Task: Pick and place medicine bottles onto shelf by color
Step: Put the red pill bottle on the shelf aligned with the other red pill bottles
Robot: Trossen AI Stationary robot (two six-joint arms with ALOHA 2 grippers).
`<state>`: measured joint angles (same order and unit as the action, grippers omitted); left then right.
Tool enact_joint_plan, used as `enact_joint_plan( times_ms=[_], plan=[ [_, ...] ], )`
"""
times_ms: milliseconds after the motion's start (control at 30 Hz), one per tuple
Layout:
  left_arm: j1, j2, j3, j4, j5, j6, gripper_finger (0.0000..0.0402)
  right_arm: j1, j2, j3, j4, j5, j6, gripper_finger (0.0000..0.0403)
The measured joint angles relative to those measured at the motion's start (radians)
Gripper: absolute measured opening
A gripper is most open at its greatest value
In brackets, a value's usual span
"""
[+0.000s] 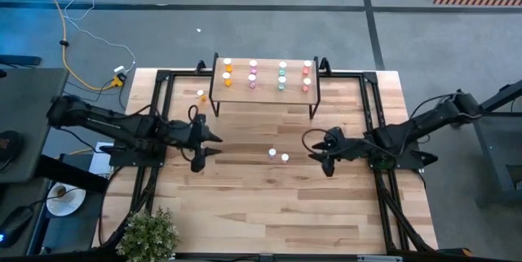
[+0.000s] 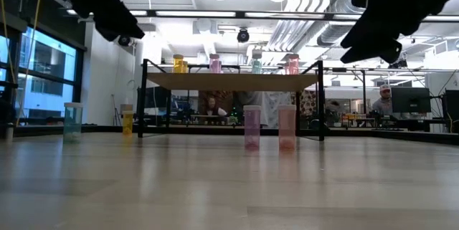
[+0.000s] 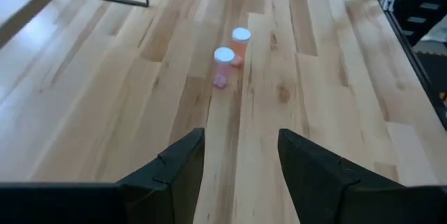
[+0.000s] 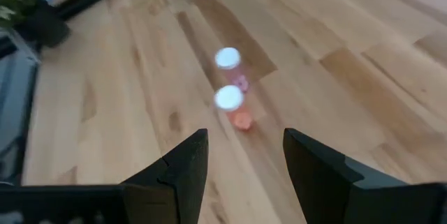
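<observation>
The shelf [image 1: 265, 91] stands at the table's far edge with several white-capped medicine bottles [image 1: 280, 75] in rows on top. Two bottles stand upright mid-table: a pink one [image 1: 272, 153] [image 3: 223, 67] and a reddish-orange one [image 1: 285, 157] [image 4: 232, 105]. An orange bottle [image 1: 201, 95] stands on the table left of the shelf, and a teal one [image 2: 72, 121] stands further left. My left gripper [image 1: 214, 144] [image 3: 241, 140] hovers open left of the pair. My right gripper [image 1: 314, 149] [image 4: 244, 140] hovers open to their right. Both point at the pair.
A potted plant [image 1: 151, 233] sits at the table's near left corner. Black frame rails [image 1: 160, 99] run along the table's left and right sides. Bare wood lies between the two grippers and toward the near edge.
</observation>
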<state>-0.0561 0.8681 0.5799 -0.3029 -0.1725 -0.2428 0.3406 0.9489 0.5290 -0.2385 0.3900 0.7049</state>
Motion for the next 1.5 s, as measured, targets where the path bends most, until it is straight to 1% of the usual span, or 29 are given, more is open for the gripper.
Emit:
enact_joint_plan(
  times_ms=[133,233,333,467,700,767,933,1033,1200,1367,1500],
  plan=[
    [-0.055,0.000,-0.026,0.027,-0.036,-0.033,0.0172,0.064,0.000,-0.023,0.044,0.056,0.029,0.0179],
    [-0.088,0.001,-0.052,0.055,-0.086,-0.046,0.0172,0.107,0.008,-0.023,0.059,0.101,0.036,0.0179],
    [-0.113,0.001,-0.085,0.124,-0.129,-0.067,0.0172,0.144,0.029,-0.023,0.088,0.125,0.037,0.0179],
    [-0.140,-0.004,-0.127,0.204,-0.131,-0.069,0.0172,0.181,0.088,-0.023,0.128,0.168,0.038,0.0179],
    [-0.186,-0.004,-0.189,0.362,-0.178,-0.064,0.0172,0.218,0.206,-0.023,0.180,0.310,0.036,0.0179],
    [-0.198,-0.004,-0.196,0.367,-0.194,-0.063,0.0172,0.223,0.236,-0.023,0.199,0.338,0.029,0.0179],
    [-0.231,-0.004,-0.196,0.386,-0.265,-0.061,0.0172,0.224,0.299,-0.023,0.274,0.337,0.022,0.0179],
    [-0.246,-0.004,-0.196,0.404,-0.288,-0.053,0.0172,0.224,0.325,-0.023,0.273,0.337,0.062,0.0179],
    [-0.261,-0.004,-0.196,0.406,-0.289,-0.053,0.0172,0.207,0.351,-0.023,0.272,0.331,0.129,0.0179],
    [-0.262,-0.004,-0.196,0.406,-0.289,-0.079,0.0172,0.196,0.350,-0.022,0.273,0.326,0.126,0.0179],
    [-0.263,-0.012,-0.196,0.401,-0.288,-0.111,0.0172,0.197,0.350,-0.022,0.273,0.300,0.125,0.0179]
  ],
)
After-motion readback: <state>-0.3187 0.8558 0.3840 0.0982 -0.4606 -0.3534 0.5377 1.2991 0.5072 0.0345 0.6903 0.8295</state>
